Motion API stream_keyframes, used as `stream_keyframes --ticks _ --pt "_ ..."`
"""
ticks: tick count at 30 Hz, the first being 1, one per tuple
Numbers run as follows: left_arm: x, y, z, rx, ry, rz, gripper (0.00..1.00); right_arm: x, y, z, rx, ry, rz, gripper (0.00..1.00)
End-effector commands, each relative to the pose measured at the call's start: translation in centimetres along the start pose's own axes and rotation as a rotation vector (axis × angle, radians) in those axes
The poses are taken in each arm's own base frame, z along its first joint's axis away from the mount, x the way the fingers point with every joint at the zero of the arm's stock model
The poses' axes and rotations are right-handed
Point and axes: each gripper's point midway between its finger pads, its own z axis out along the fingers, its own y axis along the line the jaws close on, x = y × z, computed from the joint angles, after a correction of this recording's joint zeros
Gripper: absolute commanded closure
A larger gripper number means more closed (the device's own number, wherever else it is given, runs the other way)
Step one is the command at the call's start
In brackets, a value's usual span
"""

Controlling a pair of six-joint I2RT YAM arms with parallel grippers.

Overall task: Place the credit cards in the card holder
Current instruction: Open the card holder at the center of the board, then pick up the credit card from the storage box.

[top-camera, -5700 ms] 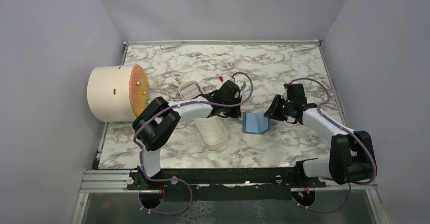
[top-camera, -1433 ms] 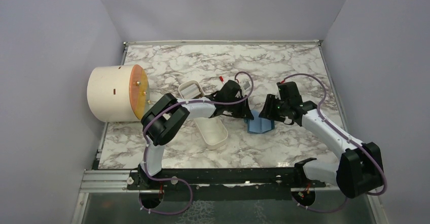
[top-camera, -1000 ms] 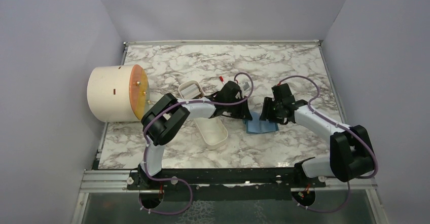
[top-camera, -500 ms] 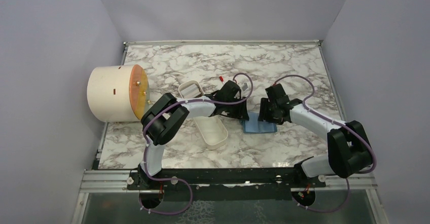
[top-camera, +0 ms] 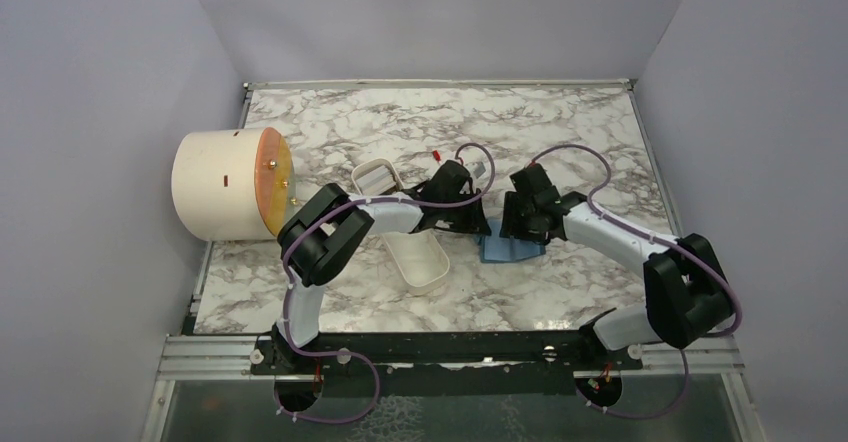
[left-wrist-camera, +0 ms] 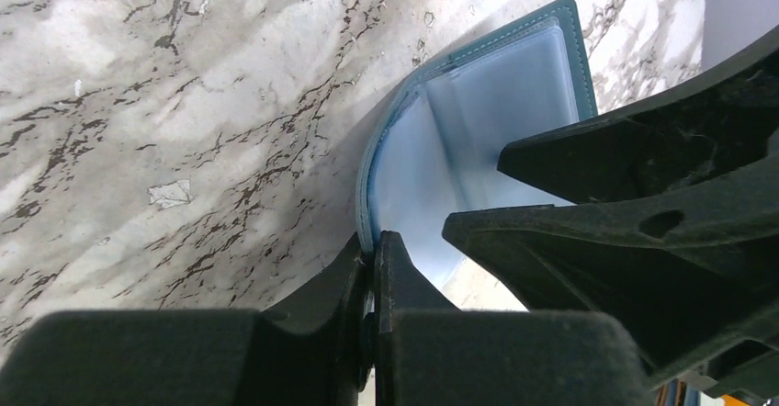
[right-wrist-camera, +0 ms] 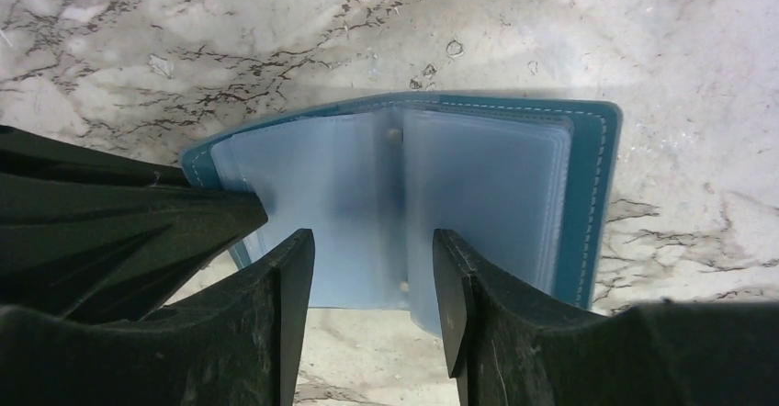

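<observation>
The card holder (top-camera: 508,251) lies on the marble table (top-camera: 560,132), just off the middle toward four o'clock. It is spread open, and the right wrist view shows its frosted clear sleeves facing up with the teal cover beneath them. What look like credit cards show in part beside the left gripper, but none are in sight in the sleeves or in either gripper, so you should judge the task as barely begun: the holder is opened and steadied, while fetching and inserting every card is left to do. The left gripper (left-wrist-camera: 375,245) has its jaws closed on the holder's teal edge at the nine o'clock side, pinning that panel. The right gripper (right-wrist-camera: 372,241) hangs over the fold from twelve o'clock with its jaws apart and holding nothing; you cannot tell whether its fingertips (right-wrist-camera: 296,241) touch the sleeves. At nine o'clock from the holder, near it, sits a long white oval tray (top-camera: 437,280), with a smaller white box (top-camera: 375,175) at its far end. Well beyond them, at the table's nine o'clock edge, a cream cylinder (top-camera: 215,184) lies on its side. Both arms crowd the holder, so reaching the pockets probably calls for freeing one first, and the cards may lie partly hidden beneath them.
</observation>
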Motion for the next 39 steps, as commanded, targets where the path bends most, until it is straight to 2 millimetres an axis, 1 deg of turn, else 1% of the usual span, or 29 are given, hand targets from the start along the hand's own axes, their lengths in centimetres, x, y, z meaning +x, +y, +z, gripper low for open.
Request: stream_keyframes --ticks 1,4,5,7,9,11,14,17,20,21,24,26,29,32,34,37,39 --pt "-0.2 -1.2 0.1 0.073 -0.03 -0.071 0.97 -0.7 -0.1 0.7 0.057 -0.028 0.01 0.5" --pt "-0.3 -1.2 0.0 0.076 -0.036 -0.072 0.96 -0.3 -1.5 1.6 0.135 -0.021 -0.006 0.5" --pt "-0.4 -0.9 -0.2 0.062 -0.036 -0.063 0.93 0.0 -1.9 1.9 0.155 -0.015 -0.011 0.51" --pt "-1.0 -0.4 -0.8 0.018 -0.05 -0.038 0.83 0.7 -2.7 2.4 0.185 -0.006 -0.016 0.52" --pt "-2.2 0.2 -1.8 -0.029 -0.087 -0.018 0.72 1.3 -3.1 2.7 0.195 0.006 -0.021 0.52" --pt "-3.5 0.3 -2.9 -0.048 -0.116 -0.002 0.63 1.8 -3.3 2.9 0.195 0.015 -0.024 0.53" --pt "-5.5 0.4 -4.8 -0.071 -0.152 0.017 0.58 2.3 -3.6 3.0 0.2 0.02 -0.026 0.53" --pt "-7.5 0.8 -6.9 -0.106 -0.203 0.039 0.55 2.6 -3.6 3.1 0.195 0.028 -0.03 0.52" --pt "-9.3 1.0 -9.7 -0.141 -0.257 0.079 0.55 2.6 -3.5 3.1 0.185 0.028 -0.033 0.51" --pt "-9.6 1.4 -10.4 -0.161 -0.264 0.092 0.55 2.5 -3.4 3.1 0.184 0.028 -0.033 0.51" --pt "-10.6 1.4 -13.2 -0.183 -0.286 0.168 0.55 2.3 -3.1 3.0 0.173 0.023 -0.029 0.51" --pt "-11.1 2.1 -14.9 -0.236 -0.296 0.221 0.55 2.1 -2.8 2.9 0.154 0.017 -0.028 0.51" --pt "-11.8 3.9 -17.4 -0.358 -0.31 0.304 0.55 2.1 -2.3 2.8 0.125 0.016 -0.026 0.51" --pt "-12.4 5.3 -19.8 -0.458 -0.316 0.387 0.55 1.0 -1.7 2.2 0.094 -0.033 -0.034 0.52" --pt "-12.8 6.0 -21.2 -0.511 -0.317 0.438 0.53 0.0 -1.4 1.5 0.085 -0.061 -0.039 0.52" --pt "-13.3 6.8 -22.7 -0.561 -0.325 0.476 0.49 -1.1 -0.5 0.8 0.061 -0.073 -0.058 0.51" --pt "-13.6 7.1 -23.4 -0.575 -0.323 0.49 0.48 -1.5 -0.5 0.5 0.066 -0.079 -0.064 0.5"
